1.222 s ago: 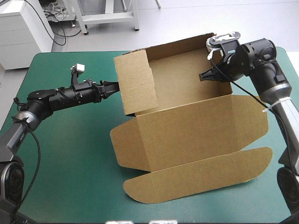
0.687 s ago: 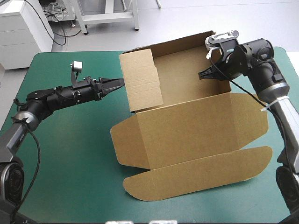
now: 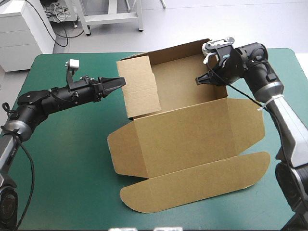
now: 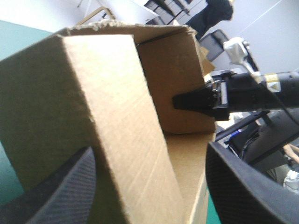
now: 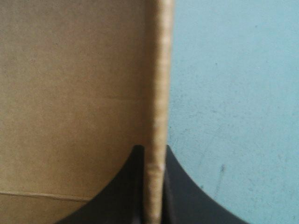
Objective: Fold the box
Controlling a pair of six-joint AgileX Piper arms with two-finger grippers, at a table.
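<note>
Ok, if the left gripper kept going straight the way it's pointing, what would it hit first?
The left gripper would meet the raised side wall of the box first. That wall stands directly ahead of its open fingers, seemingly right at their tips, though the exact gap is hard to judge.

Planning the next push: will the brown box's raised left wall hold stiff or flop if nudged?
The raised wall looks stiff across its panel but would probably swing at its creases. The box, one thin sheet, seems light, so a nudge may slide it, though the right gripper pinching a wall edge should steady it.
</note>
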